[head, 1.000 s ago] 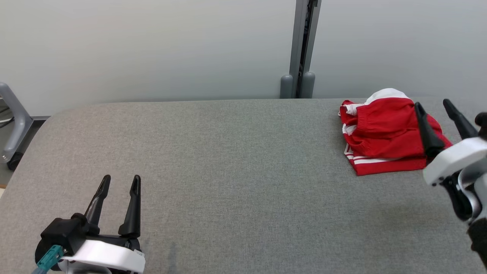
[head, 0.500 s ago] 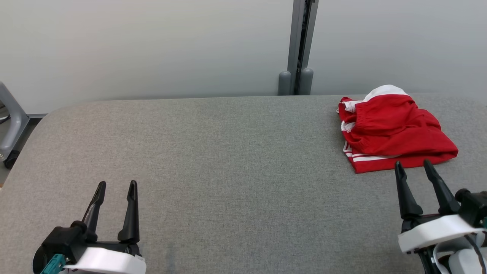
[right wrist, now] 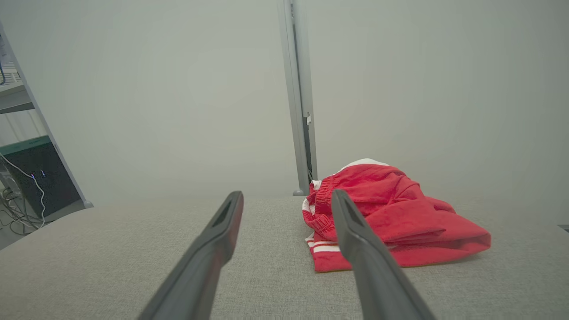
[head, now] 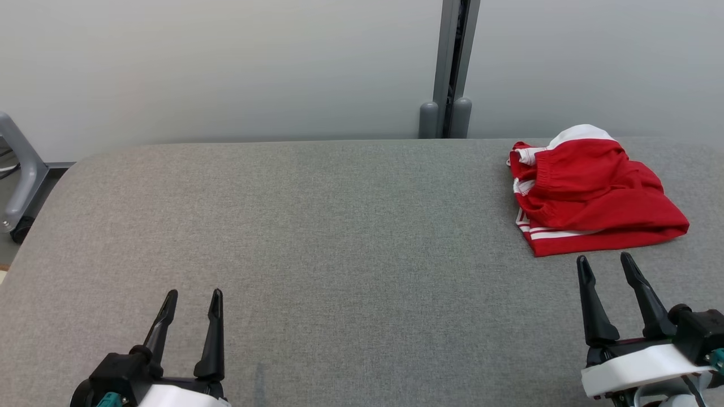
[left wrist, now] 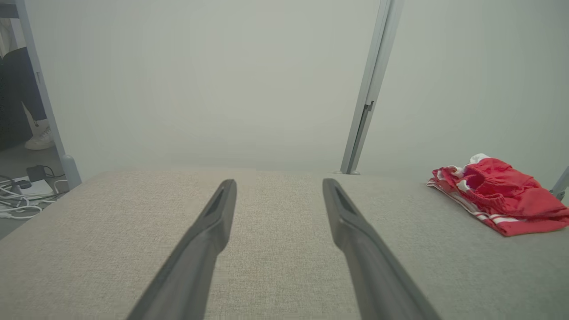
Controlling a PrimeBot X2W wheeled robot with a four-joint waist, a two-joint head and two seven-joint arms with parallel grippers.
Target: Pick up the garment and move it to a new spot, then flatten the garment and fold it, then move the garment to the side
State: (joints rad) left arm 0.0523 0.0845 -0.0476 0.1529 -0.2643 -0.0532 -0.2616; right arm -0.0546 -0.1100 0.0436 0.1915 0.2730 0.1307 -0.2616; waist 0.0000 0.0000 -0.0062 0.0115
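A red garment (head: 594,189) with white trim and white stripes along one edge lies in a loosely folded heap at the far right of the grey, cloth-covered worktop (head: 350,226), close to its back edge. Nothing touches it. The right pincer (head: 604,257) hangs over the near right of the worktop, its two dark prongs spread apart and empty. Their tips point toward the garment and stop just short of its near hem, with a strip of bare cover between. In the right wrist view the garment sits just ahead, partly behind one of the fingers (right wrist: 355,240), with its gathered waistband turned toward that view's left. The left pincer (head: 194,292) hangs over the near left of the worktop, likewise spread apart and holding nothing, well apart from the garment. Its fingers (left wrist: 213,231) point across bare worktop toward the pale wall (head: 226,68). A grey post (head: 452,62) rises behind the worktop's back edge, a little left of the garment. At the far left of the head view a curved grey frame (head: 20,169) with a small dark wheel stands on the floor beside the worktop. The left wrist view shows white cables (left wrist: 18,202) on the floor at the left and, beyond them, a white shoe (left wrist: 40,141) under a dark trouser leg. The right wrist view shows a dark box (right wrist: 40,182) with a green top edge at the left.
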